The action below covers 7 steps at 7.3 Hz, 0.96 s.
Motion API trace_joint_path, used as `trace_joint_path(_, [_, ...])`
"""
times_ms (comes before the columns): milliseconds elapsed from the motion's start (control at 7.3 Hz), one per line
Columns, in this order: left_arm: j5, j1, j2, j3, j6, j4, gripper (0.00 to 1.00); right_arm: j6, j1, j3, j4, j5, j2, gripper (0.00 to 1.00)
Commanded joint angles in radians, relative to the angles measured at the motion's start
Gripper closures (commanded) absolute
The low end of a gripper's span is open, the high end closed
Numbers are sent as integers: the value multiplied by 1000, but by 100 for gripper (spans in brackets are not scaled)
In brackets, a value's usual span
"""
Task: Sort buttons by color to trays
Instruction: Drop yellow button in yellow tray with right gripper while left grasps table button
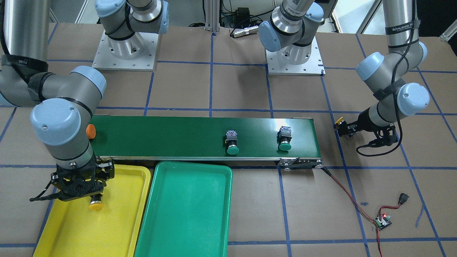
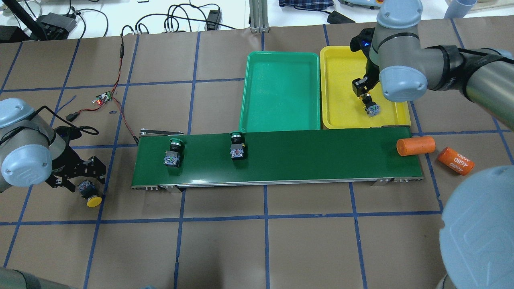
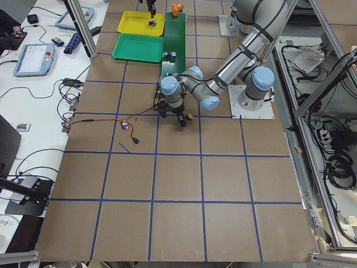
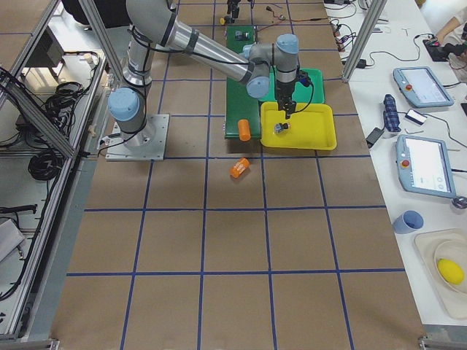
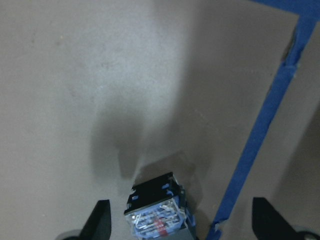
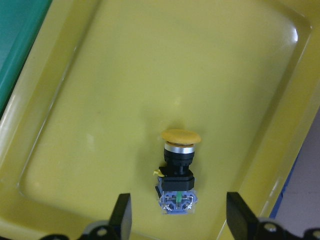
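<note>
Nearest and largest is the right arm (image 2: 478,224), bent over the belt's end to the yellow tray (image 2: 341,116). If the left arm (image 2: 24,160) carried anything to that tray, I judge the two arms would meet unless the right one had cleared away first. The belt (image 2: 301,156) bears one green button (image 2: 172,153) and a second green button (image 2: 237,147), both lying on their sides, one right by the corner of the green tray (image 2: 281,88), which holds nothing. Should the belt run, they could roll or drift out from under a planned grasp. An orange cylinder (image 2: 415,145) lies on the belt's far end just beside the yellow tray, and another cylinder (image 2: 455,160) lies on the table (image 2: 225,249). A sweeping wrist could knock either one rolling. The right gripper (image 6: 181,220) stands wide, its fingers clear of the placed button (image 6: 177,172), which lies flat in the yellow tray between them. A skewed lift might clip its contact block and flick it toward the rim. The left gripper (image 5: 182,221) is also wide, straddling the stray button (image 2: 90,196) on the table off the belt's other end, with gaps on both sides. This button sits off-centre between the fingers, so closing on it may twist it or squeeze it out, and the heavy-looking cap could then tip it from a shallow hold.
</note>
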Motion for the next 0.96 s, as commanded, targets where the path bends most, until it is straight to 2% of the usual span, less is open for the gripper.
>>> trace_joint_path(0, [45,0,-1,2,1,-13,100,21,2,9,-46,2,3,0])
trace_joint_path(137, [46,-2,13,14,12,-24,100,70,14,11,-33,1,-11,0])
trace_joint_path(274, [39,-21,40,22,24,-26,100,127,29,14,2,51,-34,0])
trace_joint_path(411, [30,-52,62,70,38,-47,100,159,34,14,42,63,-70,0])
trace_joint_path(548, [33,-131,94,154,43,-140,100,203,43,-1,108,67,-101,0])
trace_joint_path(685, [24,-216,105,277,43,-285,100,283,68,-5,199,91,-185,0])
trace_joint_path(822, [-28,-292,96,367,43,-361,100,363,86,-2,308,96,-301,0])
